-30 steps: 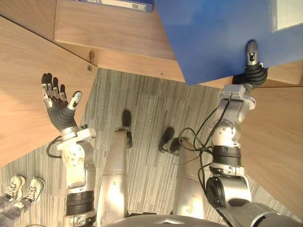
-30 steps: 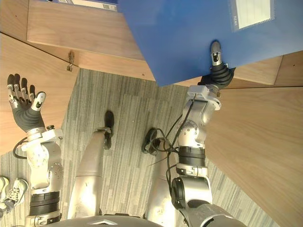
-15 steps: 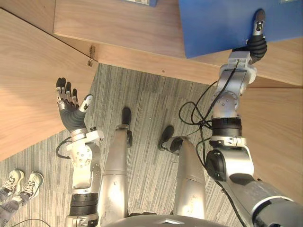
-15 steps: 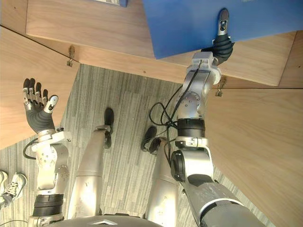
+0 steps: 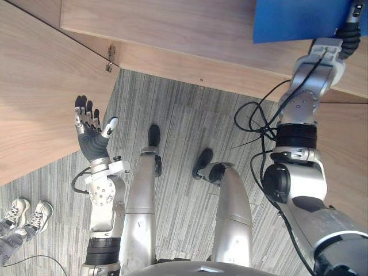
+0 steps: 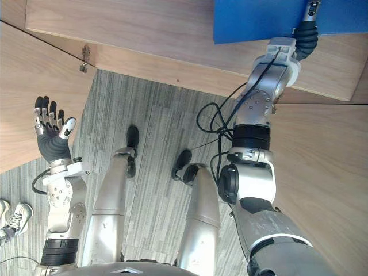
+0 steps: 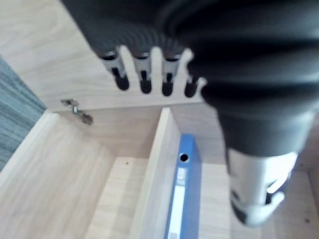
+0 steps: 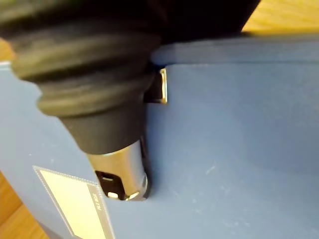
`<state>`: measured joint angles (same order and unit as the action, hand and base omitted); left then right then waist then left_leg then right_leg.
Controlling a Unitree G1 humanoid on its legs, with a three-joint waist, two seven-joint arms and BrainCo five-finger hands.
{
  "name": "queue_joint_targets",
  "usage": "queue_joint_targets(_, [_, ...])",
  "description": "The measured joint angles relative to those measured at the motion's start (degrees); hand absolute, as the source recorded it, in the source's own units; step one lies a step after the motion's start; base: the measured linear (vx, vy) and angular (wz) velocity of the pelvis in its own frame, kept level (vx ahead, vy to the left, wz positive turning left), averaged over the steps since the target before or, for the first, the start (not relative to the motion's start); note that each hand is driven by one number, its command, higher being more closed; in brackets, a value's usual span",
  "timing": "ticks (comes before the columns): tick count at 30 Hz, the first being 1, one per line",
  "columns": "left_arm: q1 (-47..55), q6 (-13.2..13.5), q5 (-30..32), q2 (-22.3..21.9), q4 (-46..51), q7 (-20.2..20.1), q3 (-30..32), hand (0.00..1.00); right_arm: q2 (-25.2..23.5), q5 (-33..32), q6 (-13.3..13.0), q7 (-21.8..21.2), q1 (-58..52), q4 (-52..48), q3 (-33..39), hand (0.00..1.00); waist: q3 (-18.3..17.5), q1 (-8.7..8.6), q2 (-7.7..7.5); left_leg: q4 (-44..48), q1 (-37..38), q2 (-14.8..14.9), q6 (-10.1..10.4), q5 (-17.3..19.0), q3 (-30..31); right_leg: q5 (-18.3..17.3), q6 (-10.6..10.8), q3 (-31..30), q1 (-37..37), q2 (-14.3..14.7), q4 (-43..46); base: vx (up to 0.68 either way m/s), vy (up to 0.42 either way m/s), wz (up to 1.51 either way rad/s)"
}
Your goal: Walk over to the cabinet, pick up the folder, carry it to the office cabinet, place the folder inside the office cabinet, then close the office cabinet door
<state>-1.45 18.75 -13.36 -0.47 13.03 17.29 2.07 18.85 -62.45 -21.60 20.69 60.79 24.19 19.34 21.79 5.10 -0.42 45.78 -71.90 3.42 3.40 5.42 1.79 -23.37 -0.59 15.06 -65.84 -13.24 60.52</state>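
Slip is your risk: the right hand (image 6: 306, 35) pinches the folder (image 6: 253, 20) near one corner, thumb on its face, up at the cabinet (image 5: 172, 26). It could pivot and catch the wood. Your left hand (image 5: 89, 135) hovers apart, fingers spread wide, supporting nothing.

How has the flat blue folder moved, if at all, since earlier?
Yes: the flat blue folder went deeper into the wooden cabinet; its corner no longer overhangs the front edge.

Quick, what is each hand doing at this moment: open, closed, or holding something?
Left hand: open, fingers straight, holding nothing.
Right hand: closed on the blue folder, thumb pressed on its face.
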Motion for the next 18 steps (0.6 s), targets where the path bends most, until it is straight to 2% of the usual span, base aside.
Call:
queue_joint_targets(4, [2.52,0.37,0.00,0.25,3.13,-0.01,-0.95,0.00,0.81,-0.63,-0.01,1.67,1.31,2.19,0.07,1.00,-0.04,0.14,0.03,1.22,-1.83,-0.07,0.03,-0.01,-0.01,-0.65,-0.83,-0.11,-2.09,-0.48,2.10,-0.06,-0.008,0.04])
queue_joint_targets(5, [3.41,0.39,0.00,0.38,3.99,-0.03,-1.24,0.00,1.05,-1.05,0.00,1.98,1.42,2.27,0.10,0.00,-0.04,0.22,0.04,1.22,-2.37,-0.05,0.09,-0.28,0.13,-0.67,-0.88,0.01,-2.66,-0.48,2.40,-0.06,-0.006,0.07])
queue_joint_targets(8, [4.29,0.45,-0.02,0.52,4.30,-0.02,-2.11,0.00,2.65,-1.28,-0.01,2.15,2.16,2.58,0.00,0.00,-0.08,0.86,0.09,1.32,-3.60,0.02,0.04,-0.76,0.17,-0.63,-0.95,-0.03,-4.20,-0.50,3.13,-0.06,-0.003,0.02])
queue_joint_targets(18, [4.97,0.55,-0.03,0.50,6.55,-0.09,-3.62,0.00,4.91,-2.53,-0.04,1.72,8.53,5.96,-1.58,0.00,-0.21,1.13,0.19,4.37,-7.62,0.31,0.01,-0.81,0.53,-0.88,-1.51,-0.36,-8.23,-0.56,6.41,-0.04,0.015,-0.01])
